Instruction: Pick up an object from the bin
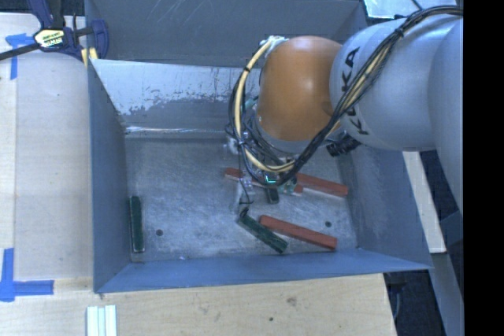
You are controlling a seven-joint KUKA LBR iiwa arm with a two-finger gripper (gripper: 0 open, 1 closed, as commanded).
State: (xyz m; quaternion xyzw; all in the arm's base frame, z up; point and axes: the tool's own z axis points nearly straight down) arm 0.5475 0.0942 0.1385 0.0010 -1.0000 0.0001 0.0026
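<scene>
One camera is looking down from above the end effector (249, 204), tilting somewhat to one side, and is sitting far enough back to be taking in the whole bin (106, 169) around it.

At the lower left I see a dark green flat straight stick (136, 223) lying alone, pointing up-frame. One reddish-brown flat bar (321, 186) lies right of centre, a second reddish-brown bar (299, 233) below it.
</scene>
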